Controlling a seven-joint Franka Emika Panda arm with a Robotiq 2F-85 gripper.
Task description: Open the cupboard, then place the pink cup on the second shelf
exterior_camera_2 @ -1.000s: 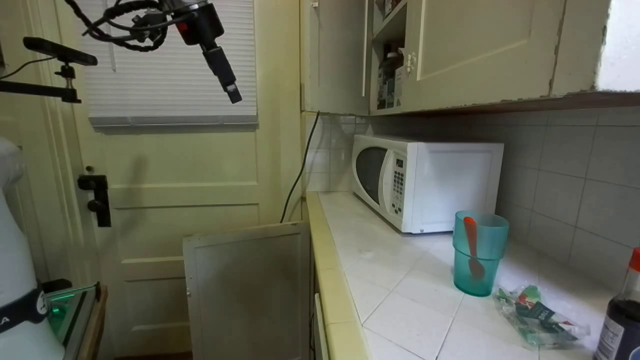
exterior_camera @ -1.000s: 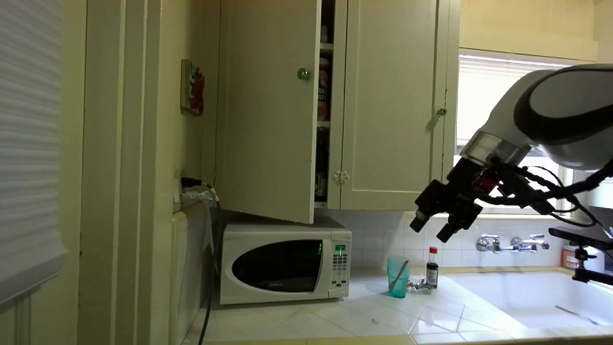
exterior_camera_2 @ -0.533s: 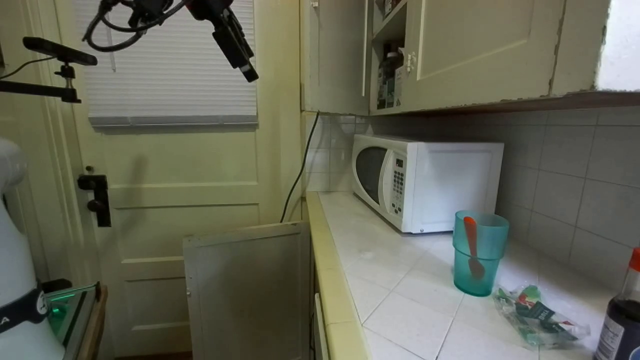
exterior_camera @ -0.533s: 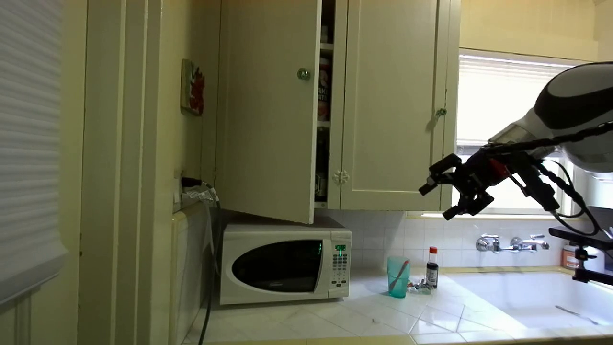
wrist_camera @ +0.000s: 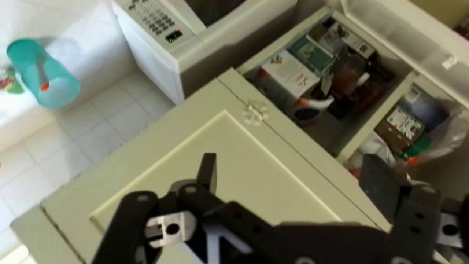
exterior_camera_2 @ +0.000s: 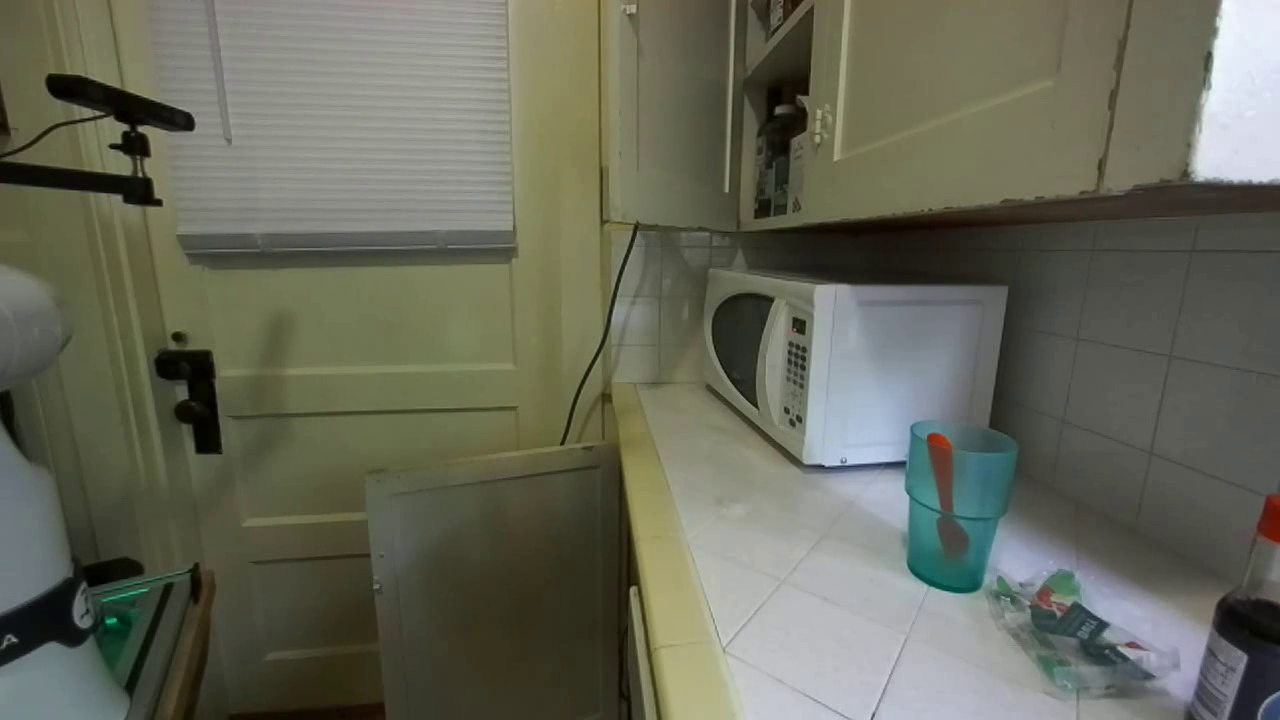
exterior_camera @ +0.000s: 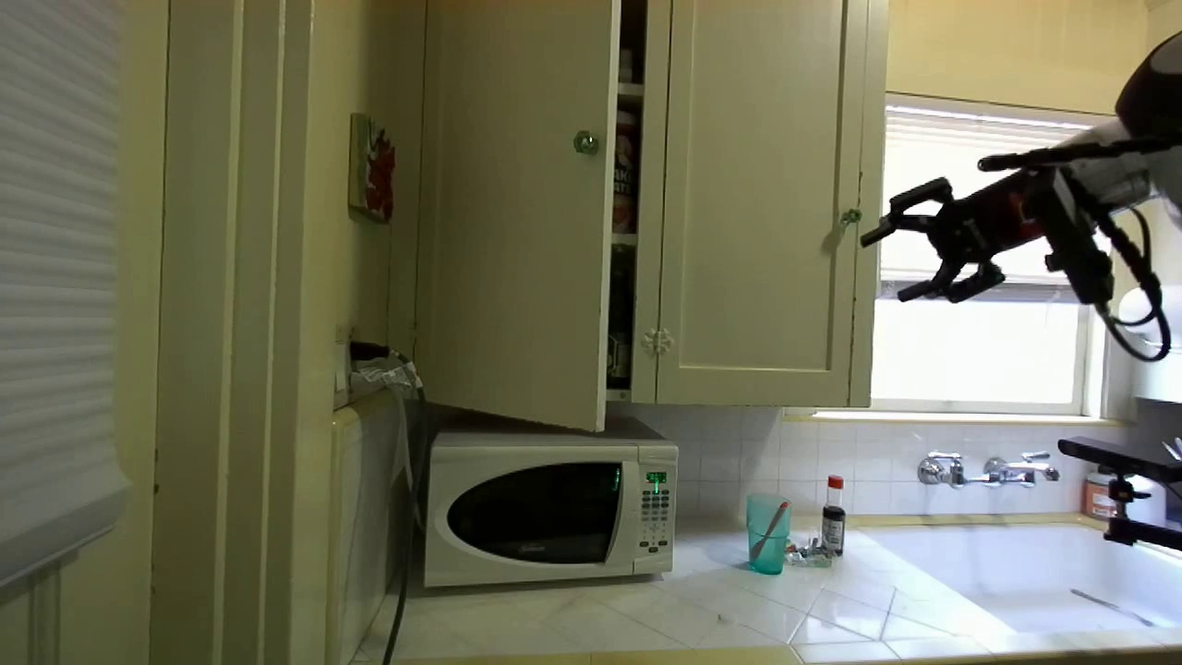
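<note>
Cupboard (exterior_camera: 657, 203) ajar, tool (exterior_camera: 884, 270) spread and empty

Cupboard: upper middle of an exterior view, open door (exterior_camera: 517, 212) part swung out. No pink cup in sight; only a teal cup (exterior_camera_2: 982, 495), right of centre on the table (exterior_camera_2: 790, 640), spoon (exterior_camera_2: 942, 475) inside. Tool at right, fingers (wrist_camera: 206, 172) wide apart.

Risks: shelves (wrist_camera: 377, 114) crowded, wrist view's upper right; a cup pushed in could shove a box (wrist_camera: 289, 73) or bottle (exterior_camera_2: 776, 150). Shut door (exterior_camera: 753, 212) lies between tool and opening; fingers might clip it, crossing too close. Gap hard to judge.

Around: microwave (exterior_camera: 551, 508) under the open door; packet (exterior_camera_2: 1075, 630) just beside the teal cup, sauce bottle (exterior_camera: 833, 522) near.
</note>
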